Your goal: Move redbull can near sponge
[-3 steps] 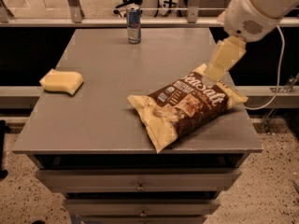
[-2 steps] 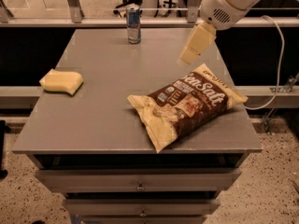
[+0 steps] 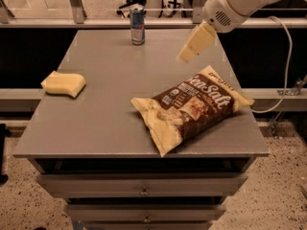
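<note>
The redbull can (image 3: 137,25) stands upright at the far edge of the grey table (image 3: 110,104), blue and silver. The pale yellow sponge (image 3: 63,83) lies near the table's left edge. My gripper (image 3: 190,49) hangs from the white arm at the upper right, above the table's far right part. It is to the right of the can and a little nearer, apart from it and holding nothing.
A large brown-and-cream chip bag (image 3: 192,107) lies on the right front part of the table, below the gripper. Drawers (image 3: 144,191) run under the tabletop. A white cable (image 3: 287,56) hangs off the right side. A rail and chair legs stand behind the table.
The arm and gripper have moved left and toward the far side of the table, away from the chip bag and closer to the can. Can, sponge and bag have not moved.
</note>
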Robot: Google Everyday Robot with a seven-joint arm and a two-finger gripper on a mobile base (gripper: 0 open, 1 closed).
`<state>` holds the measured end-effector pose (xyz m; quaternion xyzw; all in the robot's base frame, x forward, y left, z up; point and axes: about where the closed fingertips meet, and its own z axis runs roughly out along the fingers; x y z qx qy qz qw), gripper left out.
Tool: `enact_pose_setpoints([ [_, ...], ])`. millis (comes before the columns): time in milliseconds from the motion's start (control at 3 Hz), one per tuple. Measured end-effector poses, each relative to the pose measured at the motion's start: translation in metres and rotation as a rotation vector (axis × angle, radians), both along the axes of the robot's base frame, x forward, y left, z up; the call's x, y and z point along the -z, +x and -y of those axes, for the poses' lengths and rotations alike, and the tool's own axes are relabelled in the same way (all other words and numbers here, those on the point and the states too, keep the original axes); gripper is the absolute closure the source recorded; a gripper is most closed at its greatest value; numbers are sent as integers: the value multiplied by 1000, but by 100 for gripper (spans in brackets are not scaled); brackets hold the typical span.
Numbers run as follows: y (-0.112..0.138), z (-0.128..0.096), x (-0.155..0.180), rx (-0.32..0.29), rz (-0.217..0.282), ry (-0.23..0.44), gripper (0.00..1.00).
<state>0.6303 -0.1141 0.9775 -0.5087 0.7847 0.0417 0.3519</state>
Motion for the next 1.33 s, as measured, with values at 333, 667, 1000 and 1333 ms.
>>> enact_pose_setpoints([
  [333, 49, -21, 13, 58, 6, 132, 0],
  [667, 110, -54, 24, 100, 27, 263, 0],
  [1000, 166, -90, 31, 128, 68, 381, 0],
  [1333, 216, -129, 40, 149, 113, 509, 0],
])
